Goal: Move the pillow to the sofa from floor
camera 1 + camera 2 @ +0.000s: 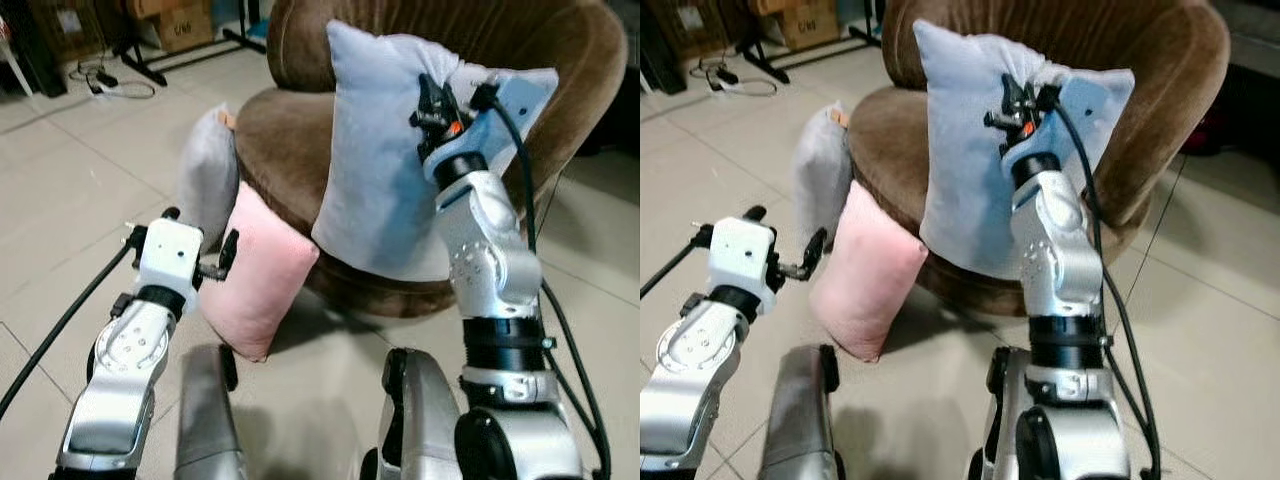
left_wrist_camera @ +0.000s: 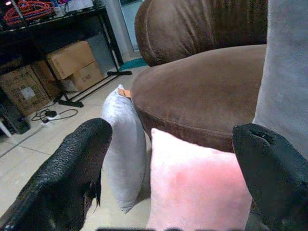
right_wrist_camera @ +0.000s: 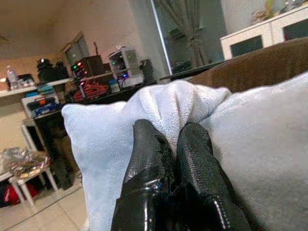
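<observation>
Left gripper (image 1: 200, 243): lower left of the frame, raised off the floor, fingers (image 2: 72, 168) spread wide with nothing between them — pointed toward the pink pillow.
Pink pillow (image 1: 255, 280): left of centre, standing on the tiled floor (image 1: 70, 180), leaning against the front of the sofa base.
Grey pillow (image 1: 207, 180): just behind the pink one, also on the floor, upright against the sofa's side; a small orange tag shows at its top.
Right gripper (image 3: 168, 159): upper centre-right, fingers (image 3: 147, 154) pinched tight on a bunched fold at the top edge of the light blue pillow.
Light blue pillow (image 1: 375, 150): held up in front of the seat — its lower edge reaches the seat's front rim.
Sofa (image 1: 560, 60): round, brown, across the upper frame.
Cardboard boxes (image 1: 180, 25): top left, far back, beside a black stand's legs.
</observation>
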Controlling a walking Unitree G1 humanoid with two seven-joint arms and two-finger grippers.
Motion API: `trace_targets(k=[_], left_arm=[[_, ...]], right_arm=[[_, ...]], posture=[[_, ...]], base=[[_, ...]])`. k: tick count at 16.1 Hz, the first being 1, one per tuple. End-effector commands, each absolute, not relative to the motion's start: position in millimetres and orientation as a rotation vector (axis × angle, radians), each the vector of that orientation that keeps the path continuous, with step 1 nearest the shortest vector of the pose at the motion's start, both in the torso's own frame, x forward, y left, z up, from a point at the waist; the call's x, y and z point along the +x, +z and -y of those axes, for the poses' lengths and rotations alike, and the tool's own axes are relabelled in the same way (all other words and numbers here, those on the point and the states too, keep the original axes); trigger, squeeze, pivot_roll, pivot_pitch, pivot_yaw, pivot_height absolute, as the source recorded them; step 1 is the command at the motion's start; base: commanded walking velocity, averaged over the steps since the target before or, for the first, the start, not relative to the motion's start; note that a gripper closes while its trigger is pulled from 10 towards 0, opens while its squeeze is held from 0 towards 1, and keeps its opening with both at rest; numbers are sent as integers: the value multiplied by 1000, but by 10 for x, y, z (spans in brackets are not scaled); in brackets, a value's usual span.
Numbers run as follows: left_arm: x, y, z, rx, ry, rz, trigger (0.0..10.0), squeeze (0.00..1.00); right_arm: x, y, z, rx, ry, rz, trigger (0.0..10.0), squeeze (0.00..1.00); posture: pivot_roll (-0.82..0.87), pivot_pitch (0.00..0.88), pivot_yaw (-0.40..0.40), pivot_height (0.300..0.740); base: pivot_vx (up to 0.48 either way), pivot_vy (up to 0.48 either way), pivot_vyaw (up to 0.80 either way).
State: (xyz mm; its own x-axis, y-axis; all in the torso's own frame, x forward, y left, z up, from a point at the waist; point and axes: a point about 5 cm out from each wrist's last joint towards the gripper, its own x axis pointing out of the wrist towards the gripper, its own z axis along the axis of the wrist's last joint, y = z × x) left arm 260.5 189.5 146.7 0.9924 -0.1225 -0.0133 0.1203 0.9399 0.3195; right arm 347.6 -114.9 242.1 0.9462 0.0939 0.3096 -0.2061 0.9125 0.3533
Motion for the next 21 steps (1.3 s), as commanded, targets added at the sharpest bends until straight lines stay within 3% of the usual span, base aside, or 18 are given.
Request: trace_targets(k=[1, 4, 9, 14, 21], left_arm=[[2595, 1527, -1895, 342, -131, 28, 10000, 0], [2662, 1517, -1886, 334, -109, 38, 10000, 0], [2769, 1491, -1811, 319, -101, 47, 10000, 0], [2745, 1553, -1793, 315, -109, 79, 10000, 0], [2785, 1520, -1796, 344, -196, 48, 10000, 0]], right_arm=[[3454, 2462, 1190, 384, 134, 318, 10000, 0], [3481, 2404, 1315, 362, 98, 310, 10000, 0], [3312, 2378, 1496, 353, 43, 308, 10000, 0], [3232, 2213, 1511, 377, 34, 250, 10000, 0], [3127, 2114, 1554, 396, -15, 230, 10000, 0]], posture=[[49, 0, -35, 543], [49, 0, -56, 577], [-40, 0, -13, 621], [34, 0, -52, 665], [-29, 0, 30, 729]], base=[[0, 0, 0], [0, 0, 0], [0, 0, 0], [0, 0, 0], [0, 0, 0]])
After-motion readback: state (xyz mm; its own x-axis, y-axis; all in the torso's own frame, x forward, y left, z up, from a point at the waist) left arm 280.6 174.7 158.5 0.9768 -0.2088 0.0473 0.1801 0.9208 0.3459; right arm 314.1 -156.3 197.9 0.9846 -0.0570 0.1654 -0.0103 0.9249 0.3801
